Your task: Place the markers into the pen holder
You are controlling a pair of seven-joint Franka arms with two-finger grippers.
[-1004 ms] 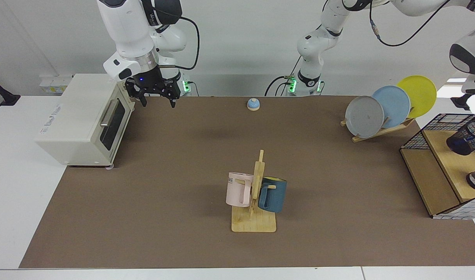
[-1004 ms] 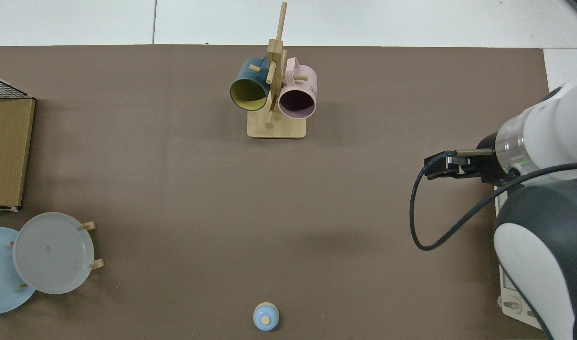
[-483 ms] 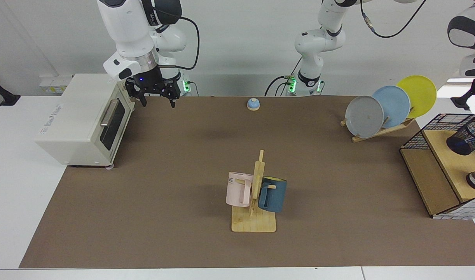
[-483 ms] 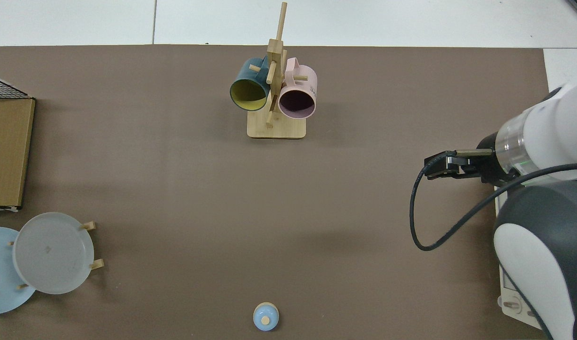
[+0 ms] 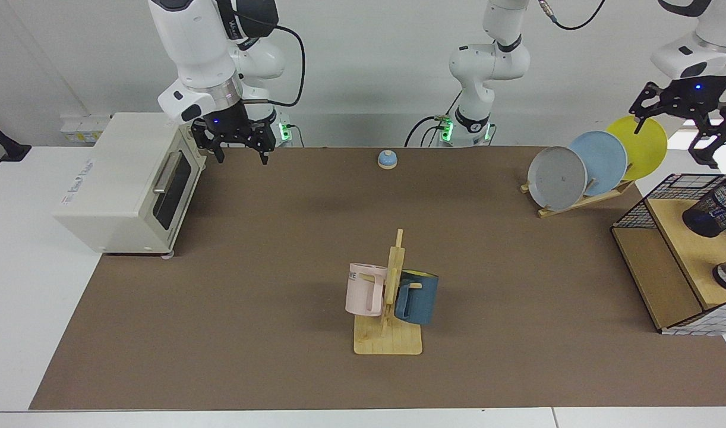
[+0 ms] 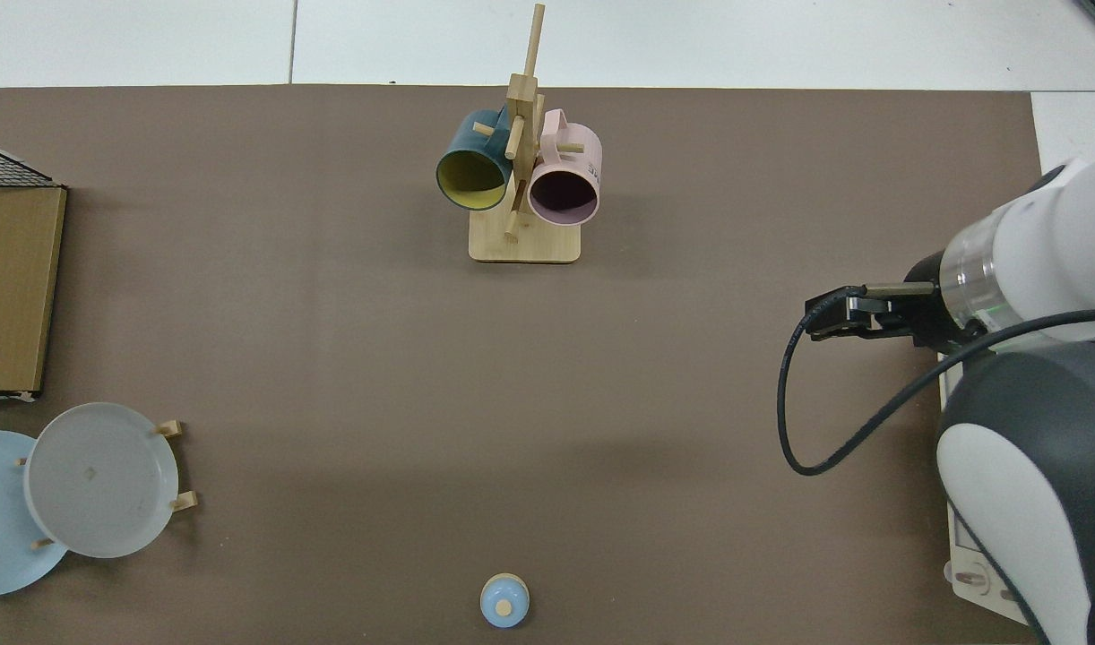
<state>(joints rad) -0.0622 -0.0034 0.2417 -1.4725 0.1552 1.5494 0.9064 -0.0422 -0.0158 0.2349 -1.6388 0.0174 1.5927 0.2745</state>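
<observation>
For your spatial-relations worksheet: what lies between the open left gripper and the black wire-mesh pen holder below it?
Facing view: nothing. Only air separates the open left gripper from the black wire-mesh pen holder, which lies tilted in the wire-grid rack. The right gripper waits by the white oven.

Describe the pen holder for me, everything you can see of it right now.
The pen holder is a small black wire-mesh cup at the facing view's right edge, partly cut off by it. It looks tilted, its dark solid base toward the table's middle, resting on the upper wooden board of the wire-grid rack. Something blue shows through the mesh, too unclear to name. The left gripper hangs open above it, apart from it. The top view does not show it.
</observation>
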